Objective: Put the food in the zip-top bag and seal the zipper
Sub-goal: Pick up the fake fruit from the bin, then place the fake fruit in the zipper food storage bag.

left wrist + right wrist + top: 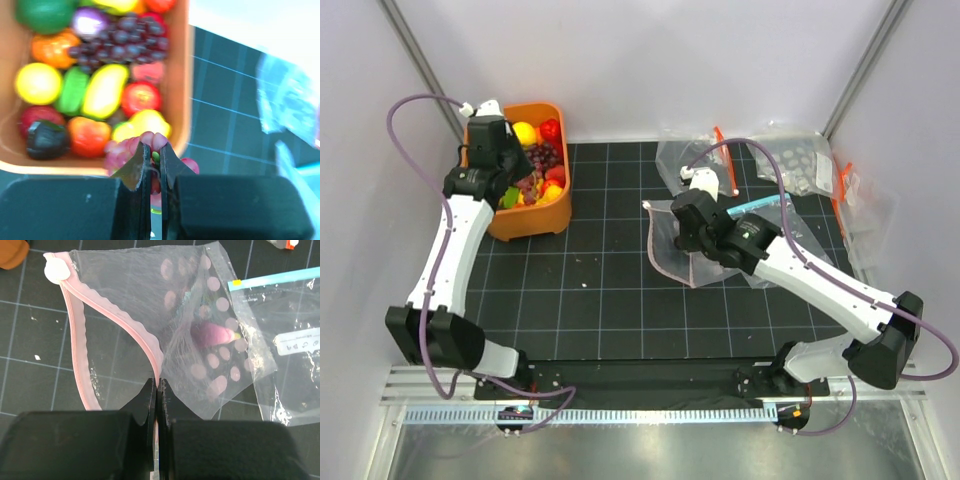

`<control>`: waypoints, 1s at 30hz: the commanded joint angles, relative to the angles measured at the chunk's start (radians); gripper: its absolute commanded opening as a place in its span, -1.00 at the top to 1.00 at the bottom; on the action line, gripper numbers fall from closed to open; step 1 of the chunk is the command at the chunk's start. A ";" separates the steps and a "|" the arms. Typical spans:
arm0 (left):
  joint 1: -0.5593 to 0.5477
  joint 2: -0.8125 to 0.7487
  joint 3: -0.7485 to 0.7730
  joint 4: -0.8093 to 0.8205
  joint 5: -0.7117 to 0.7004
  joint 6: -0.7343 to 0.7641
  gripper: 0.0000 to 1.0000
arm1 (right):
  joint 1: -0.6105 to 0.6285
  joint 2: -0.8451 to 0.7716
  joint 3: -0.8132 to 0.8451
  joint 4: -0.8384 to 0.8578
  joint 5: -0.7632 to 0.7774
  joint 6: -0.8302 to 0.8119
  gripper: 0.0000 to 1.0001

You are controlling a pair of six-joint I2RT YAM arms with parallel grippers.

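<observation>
Jaws of left gripper were nearly closed on pink grapes over orange tub; right gripper was clamped on pink zipper of zip-top bag.

I work over a black mat ruled with a thin pale grid, boxed in by plain white walls. Grey metal posts rise at both back corners; a silver rail edges my near side.

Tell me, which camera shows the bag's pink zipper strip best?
The right wrist view: the zipper runs large and sharp up to the right pincer. The top view shows only a thin pink line; the left wrist view misses it.
</observation>
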 commanded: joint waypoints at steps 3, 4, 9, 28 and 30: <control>-0.083 -0.118 -0.024 0.061 0.109 -0.025 0.98 | 0.001 0.005 0.085 0.007 -0.012 -0.024 0.98; -0.092 -0.132 -0.027 0.061 0.119 -0.031 0.97 | 0.001 0.008 0.088 0.007 -0.017 -0.026 0.99; -0.141 -0.219 -0.062 0.077 0.250 -0.110 0.96 | 0.001 0.011 0.093 0.010 -0.051 -0.023 0.99; -0.542 -0.336 -0.317 0.424 0.317 -0.338 0.97 | -0.005 -0.013 0.027 0.111 -0.215 0.050 0.99; -0.582 -0.313 -0.325 0.467 0.317 -0.355 0.97 | -0.011 -0.024 0.022 0.117 -0.233 0.062 0.99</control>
